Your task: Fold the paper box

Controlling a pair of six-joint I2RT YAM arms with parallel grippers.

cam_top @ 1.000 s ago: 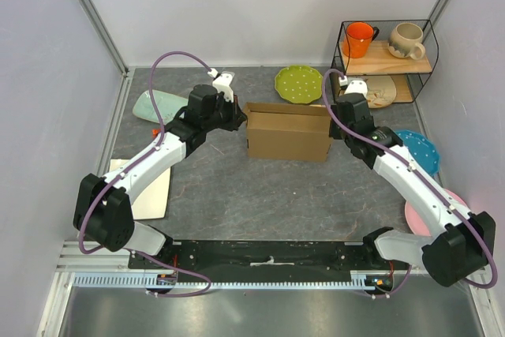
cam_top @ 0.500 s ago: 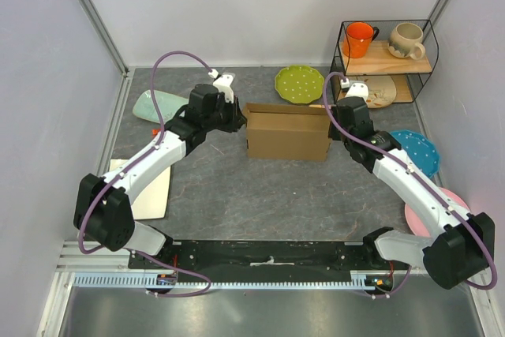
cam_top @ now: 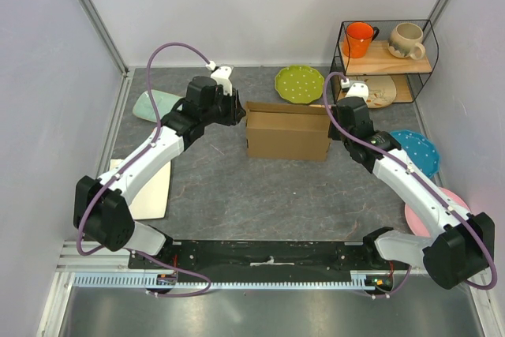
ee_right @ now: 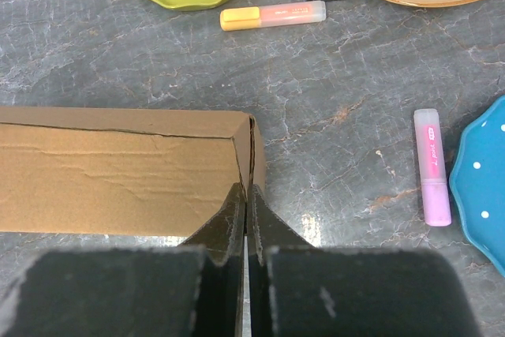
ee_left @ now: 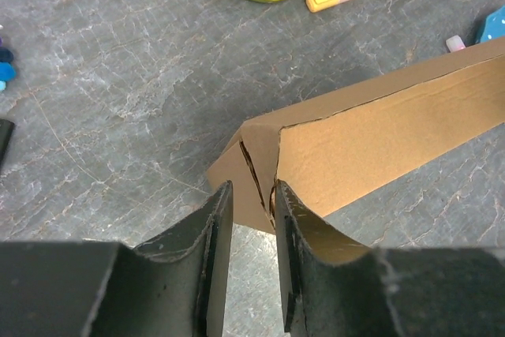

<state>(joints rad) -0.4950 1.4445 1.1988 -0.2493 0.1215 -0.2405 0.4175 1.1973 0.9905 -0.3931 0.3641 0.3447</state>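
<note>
One paper box (cam_top: 288,136) sits just above the middle of the top view on the grey bench (cam_top: 260,195), with its open side up. Two grippers meet it, one at each end. The left gripper (ee_left: 252,191) has its fingers a narrow gap apart, and the corner of the box's left end reaches into that gap. The right gripper (ee_right: 246,191) is pressed together on the thin edge of the right end wall.

Four plates lie around: green (cam_top: 299,83) above the box, blue (cam_top: 418,150) and pink (cam_top: 416,215) at right under the arm, and tan (cam_top: 383,91) in the wire shelf (cam_top: 426,61). Two mugs, orange (cam_top: 359,39) and beige (cam_top: 406,39), are on the shelf's upper level. Two markers lie near the box's right end, yellow-pink (ee_right: 272,14) and pink (ee_right: 432,167). One white board (cam_top: 150,191) lies at lower left.
</note>
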